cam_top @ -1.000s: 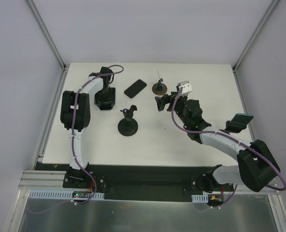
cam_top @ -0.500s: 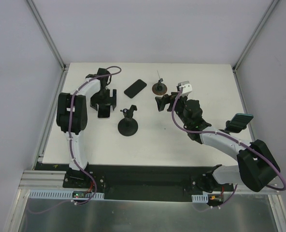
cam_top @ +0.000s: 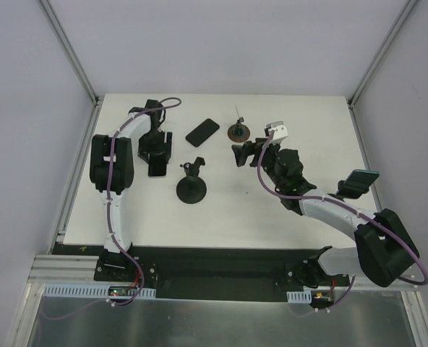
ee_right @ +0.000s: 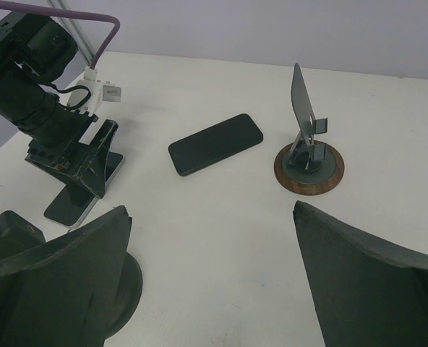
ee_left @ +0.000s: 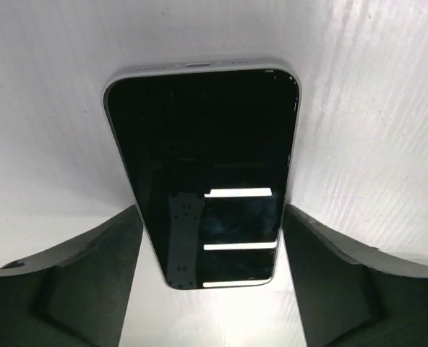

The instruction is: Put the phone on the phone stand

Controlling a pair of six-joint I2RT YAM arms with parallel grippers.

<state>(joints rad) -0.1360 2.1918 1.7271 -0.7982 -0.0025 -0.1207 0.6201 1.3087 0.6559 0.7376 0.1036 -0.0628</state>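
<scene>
Top view, phone: we see the phone (cam_top: 156,168) lying flat on the far left part of the table (cam_top: 272,217), under the tip of the left arm.
Top view, neighbours: another phone (cam_top: 202,131) lies to its right and farther back. The phone stand (cam_top: 237,131) is right of that, and a black stand (cam_top: 191,188) sits nearer.
Top view, table and room: the table is white, matt and flat. Plain grey walls close it in on the left, far and right sides, so we judge there is room to lift and carry across.
Left wrist, fingers: the left fingers (ee_left: 91,275) are spread on either side of the phone's long edges. A sliver of table shows at the left one, and we cannot tell whether the right one touches.
Left wrist, handling: the phone has a glossy dark face that mirrors light strips and a pale rim. We judge it stiff, thin, slick, fairly light and easily scratched.
Left wrist, hold: we would squeeze the two long edges near the middle, because the flat face offers no purchase.
Right wrist, fingers: the right fingers (ee_right: 373,289) are spread wide with nothing between them.
Right wrist, stand: an upright tilted plate with a small ledge rises from a round wooden base. It is well apart from the phone, and we judge the base small enough to tip under a hard push.
</scene>
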